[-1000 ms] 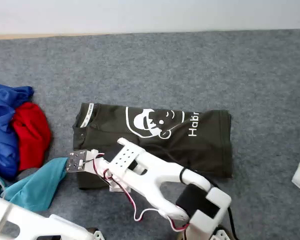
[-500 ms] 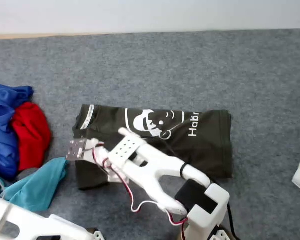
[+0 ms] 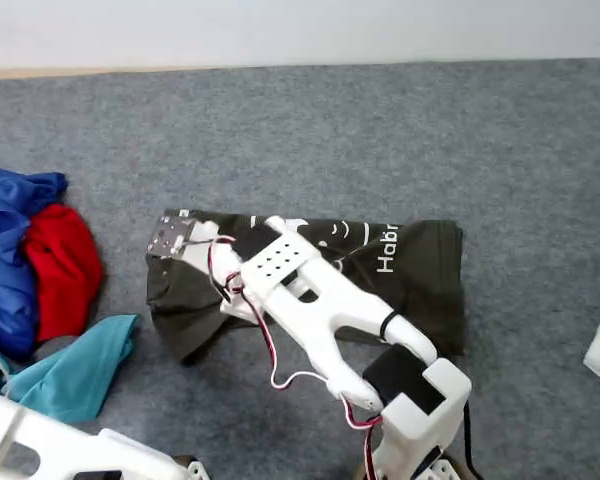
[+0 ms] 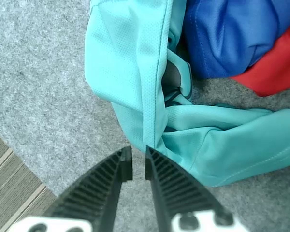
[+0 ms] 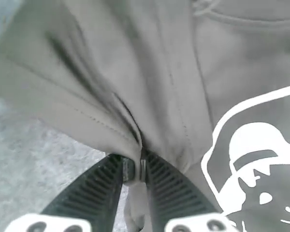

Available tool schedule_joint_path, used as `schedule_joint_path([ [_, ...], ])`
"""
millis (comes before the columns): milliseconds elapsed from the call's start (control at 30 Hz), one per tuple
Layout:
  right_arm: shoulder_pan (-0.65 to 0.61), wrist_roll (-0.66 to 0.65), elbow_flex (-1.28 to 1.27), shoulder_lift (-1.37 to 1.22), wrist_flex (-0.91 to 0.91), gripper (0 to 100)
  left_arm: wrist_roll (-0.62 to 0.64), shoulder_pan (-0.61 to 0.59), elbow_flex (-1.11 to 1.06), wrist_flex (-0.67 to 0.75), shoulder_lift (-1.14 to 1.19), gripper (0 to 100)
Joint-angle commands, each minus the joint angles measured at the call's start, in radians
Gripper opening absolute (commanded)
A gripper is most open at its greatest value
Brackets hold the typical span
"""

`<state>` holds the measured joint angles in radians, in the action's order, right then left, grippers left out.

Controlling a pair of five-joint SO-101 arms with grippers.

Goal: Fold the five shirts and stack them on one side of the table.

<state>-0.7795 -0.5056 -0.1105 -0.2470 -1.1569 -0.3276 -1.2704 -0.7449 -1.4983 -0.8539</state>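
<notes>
Nearest, the left gripper [image 4: 138,162] hangs over the grey felt-covered table [image 3: 380,130] at the edge of the teal shirt [image 4: 130,58], its jaws almost closed with a thin gap and nothing between them. Beyond it, the right gripper [image 5: 134,169] is pinched tight on a bunched fold of the dark olive shirt [image 3: 410,280], which lies mid-table, its near left corner drawn up. Farther left, the red shirt [image 3: 60,265] and blue shirt [image 3: 5,260] sit crumpled together.
</notes>
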Motion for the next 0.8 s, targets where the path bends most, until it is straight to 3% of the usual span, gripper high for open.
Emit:
schedule_joint_path([
  [0, 0.036, 0.058, 0.110, -0.045, 0.012, 1.0, -0.005, 0.000, -0.010, 0.023, -0.014, 6],
  [200, 0.079, 0.127, 0.310, -0.200, -0.036, 1.7, -0.005, 0.000, -0.027, 0.023, -0.018, 6],
  [433, 0.102, 0.129, 0.554, -0.395, -0.185, 15.4, -0.005, 0.000, -0.027, 0.037, -0.018, 6],
  [767, 0.147, 0.129, 0.790, -0.486, -0.288, 16.1, -0.005, 0.000, -0.027, 0.037, -0.018, 6],
])
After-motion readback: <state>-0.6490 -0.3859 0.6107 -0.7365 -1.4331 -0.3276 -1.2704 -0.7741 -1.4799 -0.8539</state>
